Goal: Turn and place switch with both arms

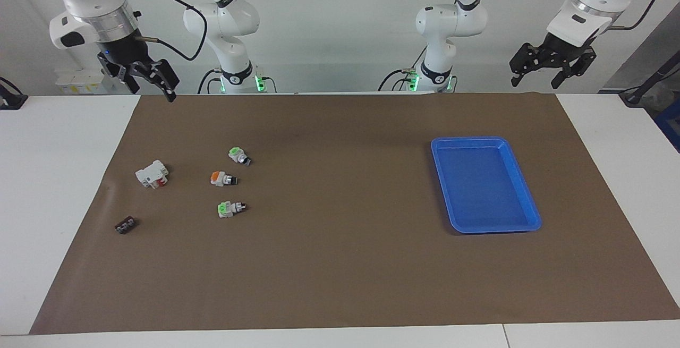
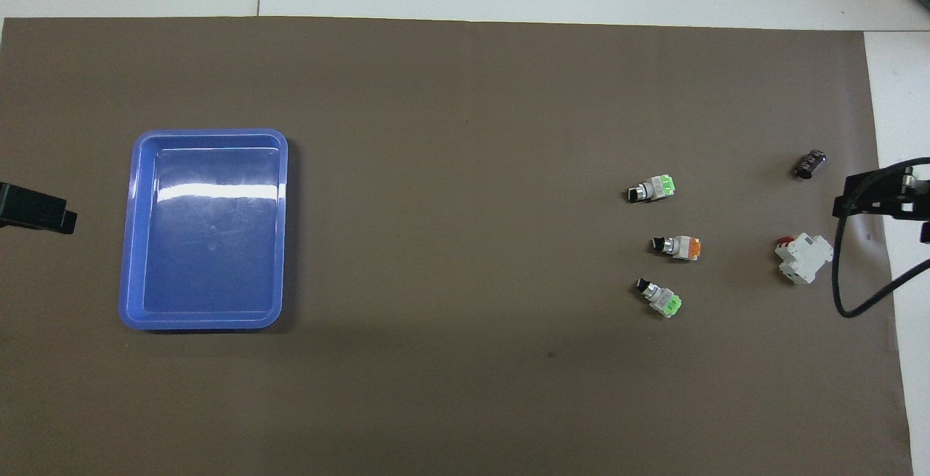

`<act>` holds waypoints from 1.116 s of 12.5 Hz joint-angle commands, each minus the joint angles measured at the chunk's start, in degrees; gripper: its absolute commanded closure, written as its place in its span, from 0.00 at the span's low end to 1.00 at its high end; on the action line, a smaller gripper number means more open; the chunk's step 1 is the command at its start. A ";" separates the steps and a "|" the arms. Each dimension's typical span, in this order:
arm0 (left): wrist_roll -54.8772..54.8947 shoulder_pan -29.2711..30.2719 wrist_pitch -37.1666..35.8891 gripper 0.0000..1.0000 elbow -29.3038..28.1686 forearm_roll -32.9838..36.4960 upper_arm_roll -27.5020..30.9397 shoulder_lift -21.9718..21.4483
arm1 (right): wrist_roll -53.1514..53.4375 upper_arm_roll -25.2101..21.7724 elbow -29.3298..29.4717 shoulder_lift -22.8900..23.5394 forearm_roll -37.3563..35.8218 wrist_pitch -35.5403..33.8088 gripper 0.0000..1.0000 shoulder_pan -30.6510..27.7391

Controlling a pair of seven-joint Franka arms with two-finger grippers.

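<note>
brown mat (image 1: 340, 263) on a white table (image 1: 53, 204).

2 green-capped selector switches: one (image 1: 239, 155) nearer the robots, one (image 1: 230, 208) farther from them; both lie on their sides on the mat toward the right arm's end, apart from each other.

orange-capped switch (image 1: 222, 179): on its side between the 2 green ones, touching neither.

white block with red parts (image 1: 152, 174): beside the switches, closer to the right arm's end.

small black component (image 1: 125, 226): farther from the robots than the white block.

blue tray (image 1: 528, 199): toward the left arm's end, nothing in it.

right gripper (image 1: 154, 79): raised over the middle of the mat's right-arm end, fingers spread, holding nothing.

left gripper (image 1: 536, 79): raised over the middle of the mat's left-arm end, fingers spread, holding nothing.
</note>
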 commanded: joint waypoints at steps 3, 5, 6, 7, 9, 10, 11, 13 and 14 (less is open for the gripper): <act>-0.13 -0.13 -0.06 0.00 -1.45 -0.17 0.32 -1.38 | 1.66 0.54 -1.12 -0.95 0.94 0.12 0.00 -0.67; -0.13 -0.13 -0.06 0.00 -1.45 -0.17 0.23 -1.46 | 6.11 0.80 -2.17 -1.30 0.94 0.74 0.00 -0.58; -0.13 -0.13 -0.06 0.00 -1.45 -0.17 0.32 -1.38 | 12.41 1.50 -2.61 -1.65 0.77 0.65 0.00 -0.58; -0.04 -0.13 -0.06 0.00 -1.53 -0.17 0.23 -1.38 | 17.52 1.76 -2.88 -1.74 0.42 0.48 0.00 -0.58; -0.13 -0.13 -0.06 0.00 -1.45 -0.17 0.32 -1.38 | 26.05 1.77 -3.49 -1.74 0.42 -0.57 0.00 -0.67; -0.04 -0.13 -0.14 0.00 -1.53 -0.17 0.23 -1.38 | 31.05 1.85 -5.58 -1.66 0.42 0.12 0.00 -0.58; -0.13 -0.13 -0.14 0.00 -1.45 -0.17 0.23 -1.38 | 36.32 1.94 -9.35 -1.74 0.68 2.82 0.00 -0.58; -0.13 -0.13 -0.14 0.00 -1.45 -0.17 0.32 -1.38 | 41.20 2.20 -17.00 -3.75 1.55 10.02 0.00 -0.58; -0.04 -0.13 -0.14 0.00 -1.45 -0.17 0.23 -1.38 | 42.86 2.21 -19.47 -4.20 2.17 12.23 0.00 -0.50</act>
